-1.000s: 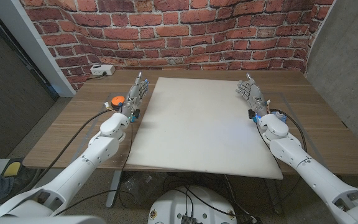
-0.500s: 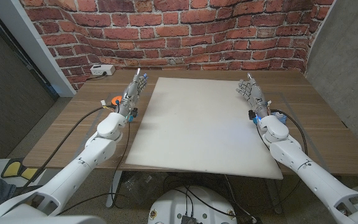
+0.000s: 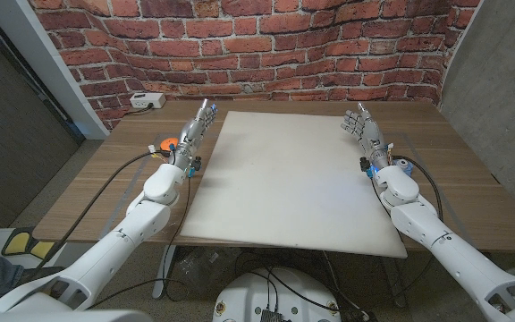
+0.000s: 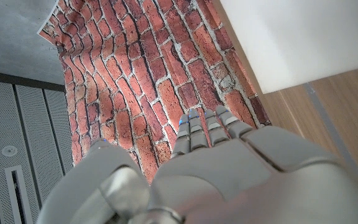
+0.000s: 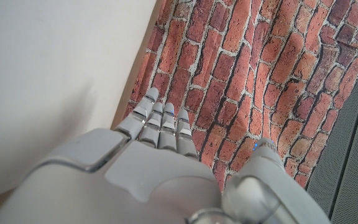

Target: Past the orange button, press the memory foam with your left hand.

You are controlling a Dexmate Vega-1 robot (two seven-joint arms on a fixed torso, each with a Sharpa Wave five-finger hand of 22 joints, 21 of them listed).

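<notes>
Memory foam (image 3: 289,179): large pale slab flat on the wooden table (image 3: 105,179), covering most of its middle. Left hand (image 3: 195,131) at the slab's far-left corner, approx. 10 o'clock from slab centre, just beside the left edge; fingers extended and pointing toward the brick wall (image 3: 240,45), holding nothing. It does not touch the foam. Orange button (image 3: 165,143) on the table at approx. 8 o'clock from the left hand, partly hidden by the arm. Right hand (image 3: 362,130) at approx. 2 o'clock from slab centre, near the right edge, fingers apart, empty.

Left wrist view: palm side of left hand (image 4: 229,174), fingers together and straight, foam corner (image 4: 303,43) and bare wood beyond them. Right wrist view: palm side of right hand (image 5: 135,180), foam (image 5: 55,74) beside it.

Vs. 0.5 s ago: left hand lies slightly further right, toward the slab; right hand shifted a little toward the wall. Vs. 1.0 s ago: the button was more exposed, at the left hand's side.

White box (image 3: 146,100) near the wall at the table's far-left.
</notes>
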